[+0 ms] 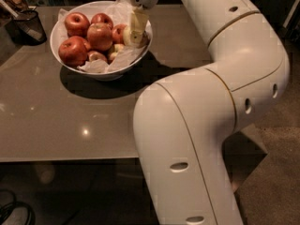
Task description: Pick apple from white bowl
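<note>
The white bowl [104, 73] stands at the back left of the table, lined with crumpled white paper and holding several red apples [100, 35]. My gripper [136, 28] reaches down from above into the right side of the bowl. It sits at a partly hidden apple [119, 32] by the right rim. The big white arm fills the right half of the view.
A small black mesh cup [29, 26] stands at the far left, beside the bowl. The brown glossy table [70, 121] runs toward me, with its front edge low in the view. Dark floor lies below and to the right.
</note>
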`<action>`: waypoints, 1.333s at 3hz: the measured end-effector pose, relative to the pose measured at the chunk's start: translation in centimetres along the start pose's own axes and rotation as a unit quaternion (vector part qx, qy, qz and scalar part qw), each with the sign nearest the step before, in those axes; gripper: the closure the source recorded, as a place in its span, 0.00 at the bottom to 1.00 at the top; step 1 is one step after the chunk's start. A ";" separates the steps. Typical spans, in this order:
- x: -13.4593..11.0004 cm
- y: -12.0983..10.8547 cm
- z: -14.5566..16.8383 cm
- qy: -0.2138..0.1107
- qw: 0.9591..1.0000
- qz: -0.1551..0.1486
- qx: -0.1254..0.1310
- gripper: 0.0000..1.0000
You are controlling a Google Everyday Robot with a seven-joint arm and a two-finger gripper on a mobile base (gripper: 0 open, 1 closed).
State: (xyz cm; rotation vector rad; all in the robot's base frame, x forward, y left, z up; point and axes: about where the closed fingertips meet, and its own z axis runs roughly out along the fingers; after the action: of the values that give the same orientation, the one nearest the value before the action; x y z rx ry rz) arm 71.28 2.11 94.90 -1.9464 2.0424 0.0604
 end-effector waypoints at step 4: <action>0.0 0.0 1.5 0.001 1.000 0.002 -0.018 0.26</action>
State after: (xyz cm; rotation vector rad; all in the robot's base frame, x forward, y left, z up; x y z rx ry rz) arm 71.62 2.50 93.45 -1.9637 2.0604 0.0973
